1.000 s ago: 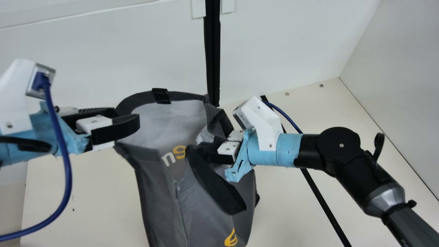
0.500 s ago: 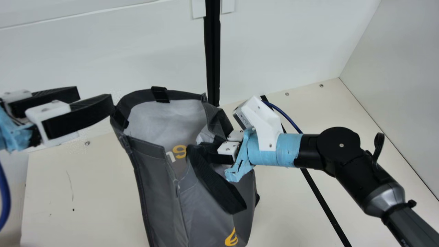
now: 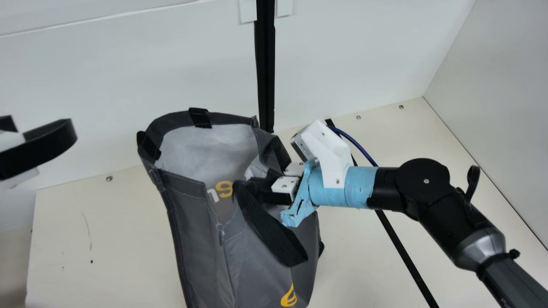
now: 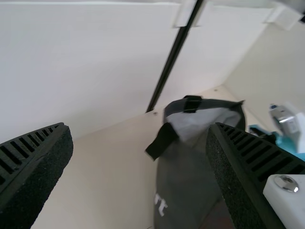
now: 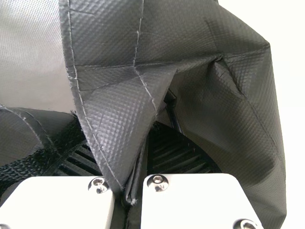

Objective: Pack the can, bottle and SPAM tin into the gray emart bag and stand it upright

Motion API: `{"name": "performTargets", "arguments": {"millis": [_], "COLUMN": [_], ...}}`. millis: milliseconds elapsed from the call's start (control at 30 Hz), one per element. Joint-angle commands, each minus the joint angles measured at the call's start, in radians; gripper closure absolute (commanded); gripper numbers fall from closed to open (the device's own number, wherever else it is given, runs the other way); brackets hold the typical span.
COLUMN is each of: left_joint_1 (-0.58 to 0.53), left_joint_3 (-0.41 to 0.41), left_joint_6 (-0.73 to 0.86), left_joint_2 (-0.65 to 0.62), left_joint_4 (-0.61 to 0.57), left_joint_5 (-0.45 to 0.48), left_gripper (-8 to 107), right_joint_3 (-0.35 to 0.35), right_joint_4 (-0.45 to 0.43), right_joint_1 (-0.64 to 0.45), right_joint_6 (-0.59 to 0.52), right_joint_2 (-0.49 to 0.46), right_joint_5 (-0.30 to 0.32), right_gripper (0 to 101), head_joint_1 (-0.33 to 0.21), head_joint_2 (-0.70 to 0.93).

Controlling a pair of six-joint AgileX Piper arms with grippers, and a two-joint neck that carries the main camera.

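Note:
The gray bag [image 3: 197,239] stands mouth-up in the main view, its rim spread and pale lining visible. My right gripper [image 3: 266,188] is shut on the bag's folded right rim, beside the drooping black handle strap [image 3: 274,235]. In the right wrist view, gray fabric runs down between the fingers of my right gripper [image 5: 128,157]. At the main view's left edge, my left gripper [image 3: 45,125] is apart from the bag. Its own wrist view shows my left gripper [image 4: 140,131] open, fingers wide apart and holding nothing, with the bag [image 4: 183,176] farther off.
A white wall [image 3: 128,77] rises behind the bag, with a black vertical post [image 3: 266,64] on it. Another panel [image 3: 496,107] closes the right side. A black strip [image 3: 402,252] crosses the cream table [image 3: 107,239] under the right arm.
My left gripper has moved left, away from the bag's left rim, mostly out of the main view. The bag's left rim shifted slightly outward. My right arm has kept still.

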Motion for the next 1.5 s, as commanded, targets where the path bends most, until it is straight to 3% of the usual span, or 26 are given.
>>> {"name": "performTargets", "arguments": {"millis": [0,367,600,1100,1467], "left_joint_1": [-0.001,0.003,0.022,0.106,0.107], "left_joint_3": [0.016,0.128,0.214,0.401,0.401], "left_joint_6": [-0.023,-0.099,-0.114,-0.083,-0.085], "left_joint_2": [-0.013,-0.086,-0.125,-0.215,-0.215], "left_joint_4": [0.151,0.46,0.569,0.594,0.595], "left_joint_5": [-0.001,-0.001,-0.001,-0.001,0.0], "left_gripper": [9,9,9,9,9], "right_joint_3": [0.0,0.0,0.0,0.0,0.0], "right_joint_4": [0.0,0.0,0.0,0.0,0.0], "right_joint_1": [0.0,0.0,0.0,0.0,0.0], "right_joint_6": [0.0,0.0,0.0,0.0,0.0], "right_joint_2": [0.0,0.0,0.0,0.0,0.0], "right_joint_5": [0.0,0.0,0.0,0.0,0.0], "right_gripper": [101,101,101,101,101], "head_joint_1": [-0.021,-0.021,-0.021,-0.021,-0.021], "head_joint_2": [-0.001,-0.001,-0.001,-0.001,-0.001]}}
